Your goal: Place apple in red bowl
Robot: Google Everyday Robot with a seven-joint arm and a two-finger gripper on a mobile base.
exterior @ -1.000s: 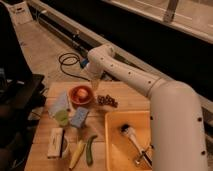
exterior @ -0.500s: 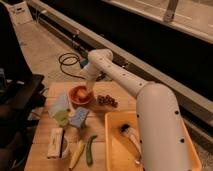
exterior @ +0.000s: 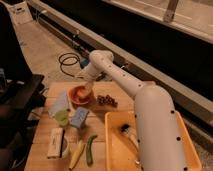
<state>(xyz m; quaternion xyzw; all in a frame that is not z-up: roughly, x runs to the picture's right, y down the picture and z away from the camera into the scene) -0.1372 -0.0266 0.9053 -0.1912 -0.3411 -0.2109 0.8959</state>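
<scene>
The apple (exterior: 78,93) showed as a pale round patch inside the red bowl (exterior: 80,97), lying against the side of the bowl farther from us. The claw (exterior: 85,86) hung right over the back rim of the bowl, close above the apple; its fingers were apart.

The bowl stood toward the back edge of the desk (exterior: 96,126), with only a narrow strip of wood behind it. Just to its right lay 1 cluster of dark grapes (exterior: 106,100), apart from the bowl. Near its front left a green cup (exterior: 61,118) and a blue packet (exterior: 79,118) crowded close.

The white arm (exterior: 125,82) reached in from the right, crossing above the desk's back right corner. A yellow bin (exterior: 107,142) filled the front right, leaving a band of bare wood between its back wall and the grapes.

Near the front edge lay a white box (exterior: 56,143), a banana (exterior: 76,154) and a green vegetable (exterior: 90,149), side by side.
</scene>
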